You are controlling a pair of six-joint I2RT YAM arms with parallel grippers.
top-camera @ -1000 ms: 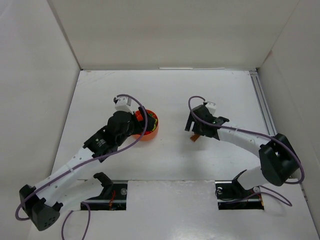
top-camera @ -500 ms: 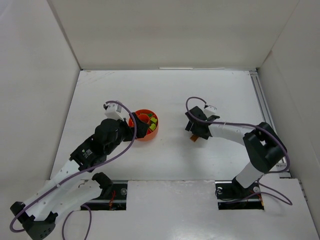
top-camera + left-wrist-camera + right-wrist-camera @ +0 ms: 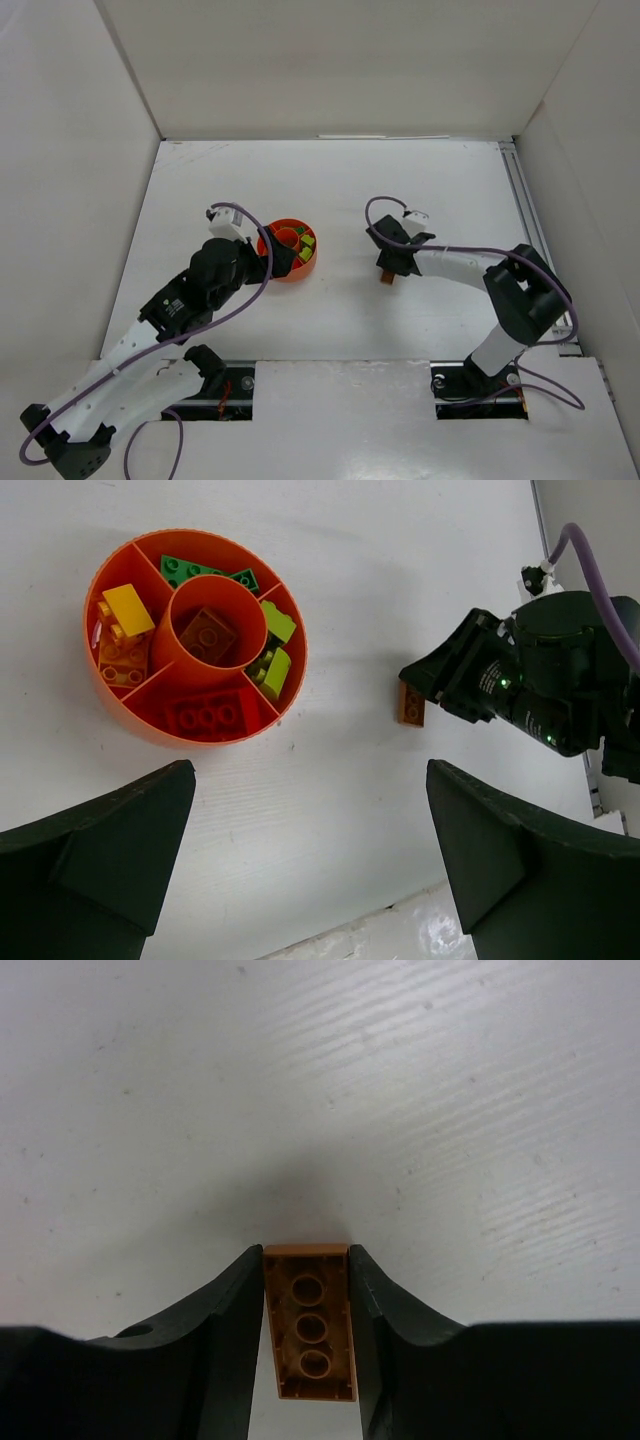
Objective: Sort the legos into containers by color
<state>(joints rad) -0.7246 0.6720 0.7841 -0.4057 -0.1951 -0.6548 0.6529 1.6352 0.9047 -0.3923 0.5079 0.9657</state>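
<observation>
The container, a round red-orange bowl [image 3: 130,715] [image 3: 283,273], holds sorted legos: green [image 3: 195,572], lime [image 3: 272,670], red [image 3: 210,715], yellow [image 3: 128,608], orange [image 3: 122,660], and brown [image 3: 208,635] in its raised centre. My left gripper [image 3: 310,860] [image 3: 268,252] hovers wide open and empty, just near-left of the bowl. To the right, one orange lego [image 3: 310,1325] [image 3: 411,704] [image 3: 386,277] lies underside up on the table. My right gripper [image 3: 306,1260] [image 3: 390,270] is down over it, both fingers pressed against its long sides.
White walls box in the table on the left, back and right. A metal rail [image 3: 527,215] runs along the right side. The arm bases sit in cut-outs [image 3: 225,385] at the near edge.
My right gripper has closed from wide open onto the orange lego. My left arm has drawn back from over the bowl toward the near left, uncovering it.
</observation>
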